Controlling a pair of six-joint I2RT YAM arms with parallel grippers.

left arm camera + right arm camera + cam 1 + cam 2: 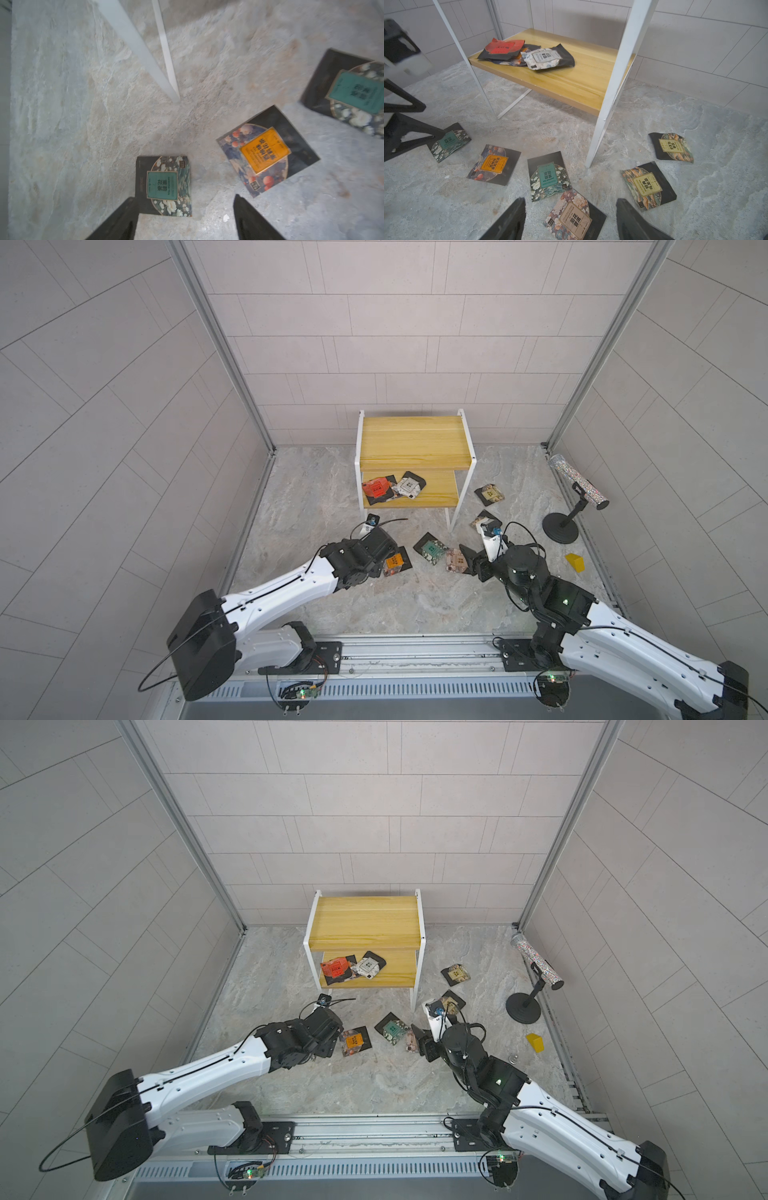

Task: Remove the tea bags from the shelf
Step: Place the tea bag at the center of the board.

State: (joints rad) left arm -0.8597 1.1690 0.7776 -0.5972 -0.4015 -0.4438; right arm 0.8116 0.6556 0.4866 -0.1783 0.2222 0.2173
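Note:
The shelf (411,439) (365,919) stands at the back. Its lower board (581,83) carries a red-labelled tea bag (376,488) (504,48) and a white one (409,486) (543,57), lying over darker ones. Several tea bags lie on the floor in front. My left gripper (185,198) is open just above a teal-labelled bag (164,185) lying flat, beside an orange-labelled bag (266,151) (394,562). My right gripper (571,200) (471,562) is open over a tan-labelled bag (575,216) and holds nothing.
A black stand with a glittery tube (577,489) sits at the right wall, with a small yellow block (575,562) in front of it. The shelf's white leg (145,52) rises close ahead of the left gripper. Tiled walls close in three sides.

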